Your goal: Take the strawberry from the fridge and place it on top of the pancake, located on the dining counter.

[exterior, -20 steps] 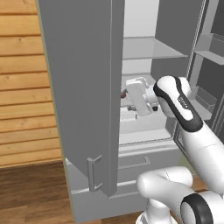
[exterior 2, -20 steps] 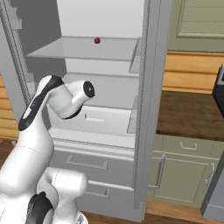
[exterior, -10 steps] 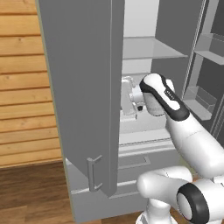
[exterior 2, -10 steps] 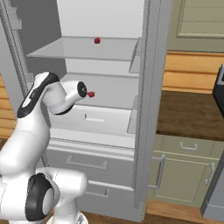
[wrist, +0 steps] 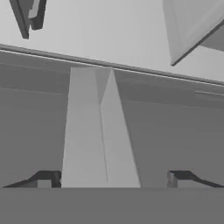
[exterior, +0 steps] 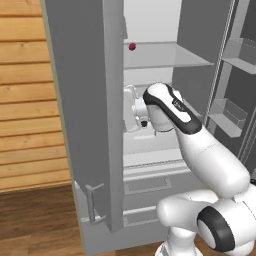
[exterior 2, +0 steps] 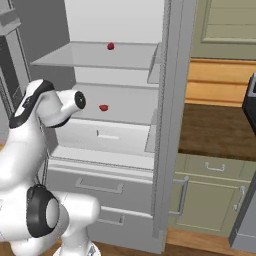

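The fridge [exterior: 85, 125] stands open with both doors swung out. The strawberry [exterior: 131, 46], a tiny dark red berry, lies on the upper glass shelf [exterior 2: 95, 57], also seen as the strawberry [exterior 2: 110, 46] near the back wall. My gripper [exterior: 129, 107] is inside the fridge one shelf level below the berry, partly hidden by the left door's edge. In the hand view the gripper [wrist: 113, 179] is open, its fingertips [wrist: 47, 178] far apart with only grey fridge surfaces ahead. The pancake and the dining counter are out of view.
A second small red thing [exterior 2: 103, 107] lies on the middle shelf close to my wrist. Below are a white inner drawer [exterior 2: 107, 136] and two lower drawers [exterior 2: 100, 187]. Door bins [exterior: 227, 117] line the right door. Green cabinets [exterior 2: 212, 200] stand to the right.
The hand has swung left inside the fridge, toward the left door's edge. In the right base view the wrist has pulled aside and uncovered the small red thing on the middle shelf. The gripper stays open.
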Available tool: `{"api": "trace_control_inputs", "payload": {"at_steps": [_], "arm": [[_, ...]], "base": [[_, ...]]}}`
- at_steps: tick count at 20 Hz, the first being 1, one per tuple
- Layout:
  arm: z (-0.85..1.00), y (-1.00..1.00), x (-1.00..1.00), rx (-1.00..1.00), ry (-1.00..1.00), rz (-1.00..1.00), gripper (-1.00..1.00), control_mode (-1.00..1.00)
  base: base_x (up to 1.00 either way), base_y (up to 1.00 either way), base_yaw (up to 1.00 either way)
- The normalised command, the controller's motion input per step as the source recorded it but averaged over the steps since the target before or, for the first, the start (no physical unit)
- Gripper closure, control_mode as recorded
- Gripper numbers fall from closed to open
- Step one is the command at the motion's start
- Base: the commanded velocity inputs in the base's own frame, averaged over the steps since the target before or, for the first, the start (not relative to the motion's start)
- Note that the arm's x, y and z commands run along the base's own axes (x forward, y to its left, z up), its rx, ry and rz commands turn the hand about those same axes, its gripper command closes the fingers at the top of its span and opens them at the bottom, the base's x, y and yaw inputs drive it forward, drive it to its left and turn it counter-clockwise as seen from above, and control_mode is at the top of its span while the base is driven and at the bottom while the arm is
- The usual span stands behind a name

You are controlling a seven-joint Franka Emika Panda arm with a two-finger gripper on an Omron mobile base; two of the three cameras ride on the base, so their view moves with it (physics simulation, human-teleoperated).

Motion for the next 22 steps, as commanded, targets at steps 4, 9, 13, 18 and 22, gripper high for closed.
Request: {"api": "trace_control_inputs", "payload": {"at_steps": [4, 9, 13, 18, 22], "arm": [[0.0, 0.79, -0.02, 0.0, 0.17, 0.0, -1.0, -1.0], [-0.04, 0.72, -0.01, 0.01, 0.15, 0.0, -1.0, -1.0], [-0.05, 0.58, -0.05, 0.05, 0.09, 0.0, -1.0, -1.0], [-0.02, 0.44, -0.06, 0.08, 0.06, 0.0, -1.0, -1.0], [0.0, 0.02, -0.1, 0.0, 0.01, 0.0, -1.0, -1.0]], "base": [[0.0, 0.0, 0.0], [0.0, 0.0, 0.0], [0.0, 0.0, 0.0], [0.0, 0.0, 0.0], [0.0, 0.0, 0.0]]}}
